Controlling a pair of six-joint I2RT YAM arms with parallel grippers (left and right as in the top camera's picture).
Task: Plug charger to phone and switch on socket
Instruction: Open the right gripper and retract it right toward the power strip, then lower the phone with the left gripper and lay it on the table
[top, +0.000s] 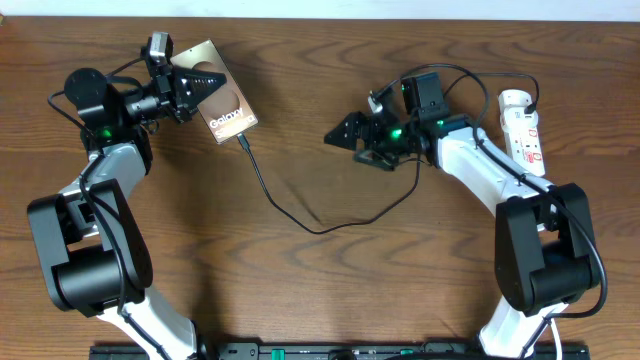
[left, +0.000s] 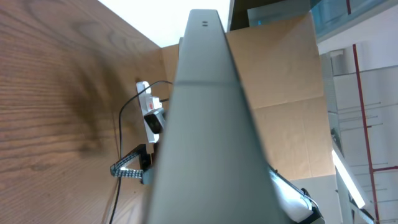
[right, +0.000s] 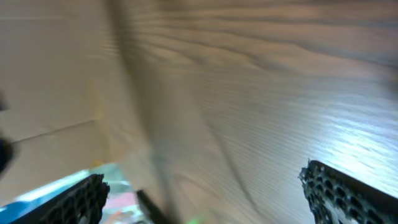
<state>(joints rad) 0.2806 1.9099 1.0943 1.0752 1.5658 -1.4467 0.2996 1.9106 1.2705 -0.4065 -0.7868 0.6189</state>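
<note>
While my left gripper (top: 208, 86) stays out of its own camera's sight, the overhead view shows it clamped on the phone (top: 230, 115), a flat glossy bronze slab with dark edges. My left arm is folded back, wrist turned sideways. The charger (top: 318, 232), a thin black cable, ends at the phone's lower corner; whether it is plugged in I cannot tell. It loops over the wood-grain table (top: 330, 300) toward my right arm. My right gripper (top: 342, 131) gapes wide and holds nothing, its dimpled pads (right: 339, 186) over bare wood. The socket (top: 524, 125), a white oblong strip, lies far right.

Dark wood-grain table (top: 350, 300); brown cardboard panel (left: 280, 74) stands along its right edge
</note>
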